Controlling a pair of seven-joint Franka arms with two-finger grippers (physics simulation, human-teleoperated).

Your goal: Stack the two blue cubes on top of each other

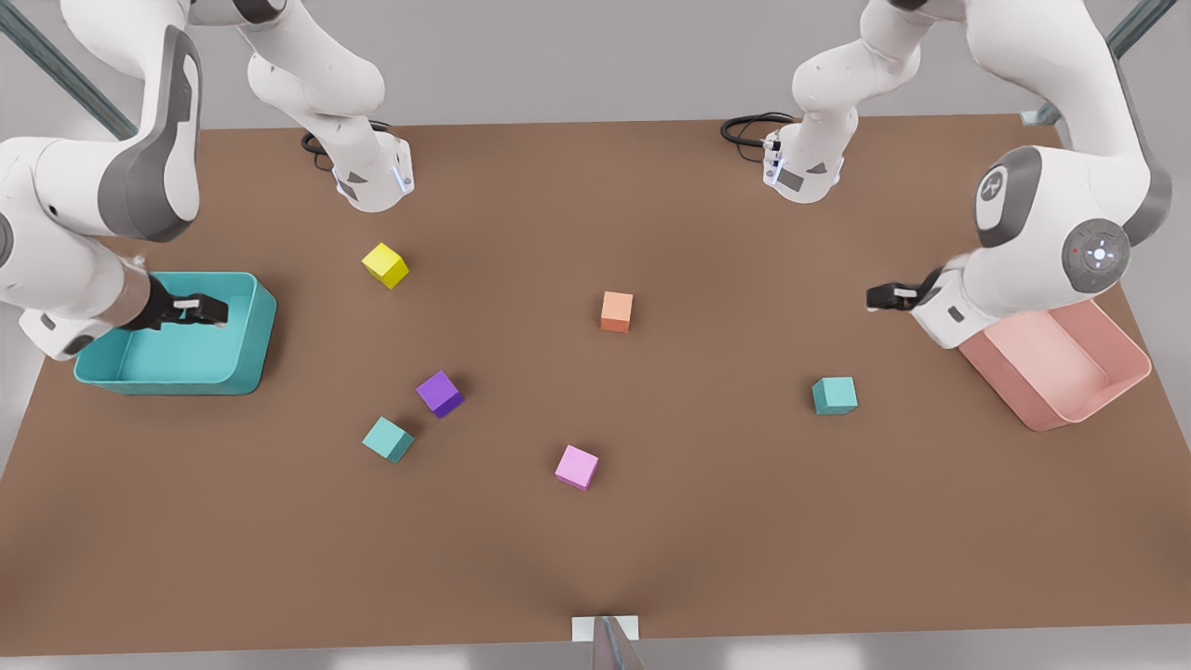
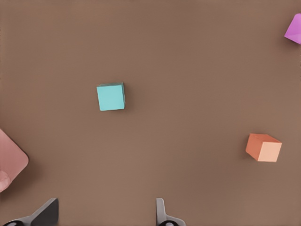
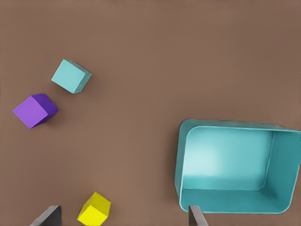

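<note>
Pink cube (image 1: 577, 466) nearest; left end effector (image 2: 106, 214) spread, empty.

The two blue cubes (image 1: 388, 438) (image 1: 835, 395) looked plain and matt like the brown table (image 1: 707, 521), while the teal bin (image 1: 249, 368) and pink bin (image 1: 1107, 381) seemed smooth plastic, and the arms (image 1: 1051, 186) glossy white.

Cubes on the brown table (image 1: 707, 521), six in all: two teal cubes (image 1: 388, 438) (image 1: 835, 395); one purple cube (image 1: 439, 393); one pink cube (image 1: 577, 466); one orange cube (image 1: 616, 311); one yellow cube (image 1: 385, 265). Bins, two: one teal bin (image 1: 253, 346), one pink bin (image 1: 1098, 372). Robot arms, two, each carrying one gripper, the left gripper (image 1: 879, 297) and the right gripper (image 1: 212, 310).
</note>
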